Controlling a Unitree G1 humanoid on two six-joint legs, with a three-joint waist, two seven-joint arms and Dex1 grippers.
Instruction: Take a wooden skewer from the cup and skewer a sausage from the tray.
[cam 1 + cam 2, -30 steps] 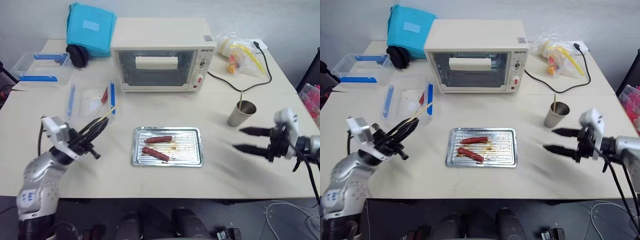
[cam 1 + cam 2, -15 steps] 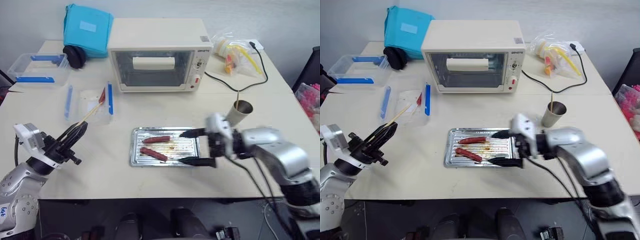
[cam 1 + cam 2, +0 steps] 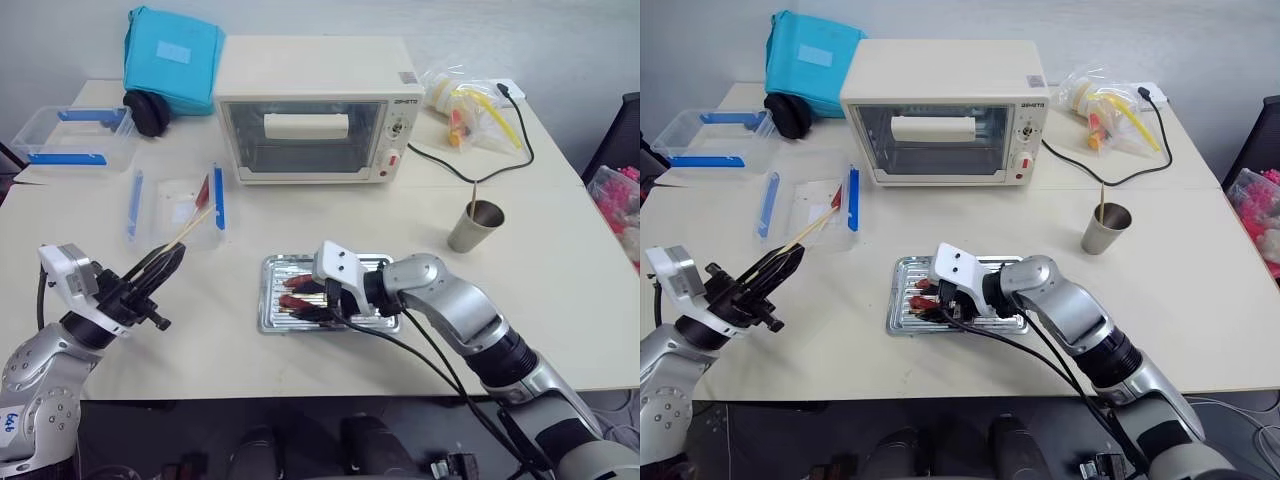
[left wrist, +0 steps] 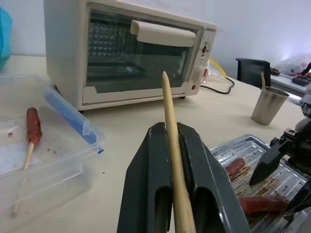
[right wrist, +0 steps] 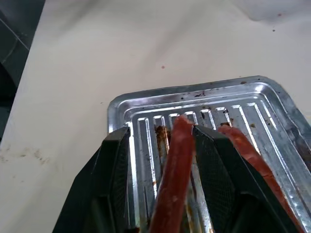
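Left gripper [image 4: 171, 204]: closed on the wooden skewer [image 4: 171, 141], tip angled up.
Right gripper [image 5: 163, 160]: fingers either side of the sausage [image 5: 171, 187]; grip uncertain.
Tray [image 3: 272, 300]: mid-table, holding both sausages.
Cup [image 3: 472, 227]: beyond, right.

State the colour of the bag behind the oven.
Turquoise blue bag, clearest in the left eye view.

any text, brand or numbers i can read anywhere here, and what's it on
Brand name on the toaster oven's control panel, above the dials: dark letters, too small to read.
White sticker on the oven's top, near its front right corner: print too small to read.
Blue marks on the left arm's casing: not legible.
Nothing else carries lettering.
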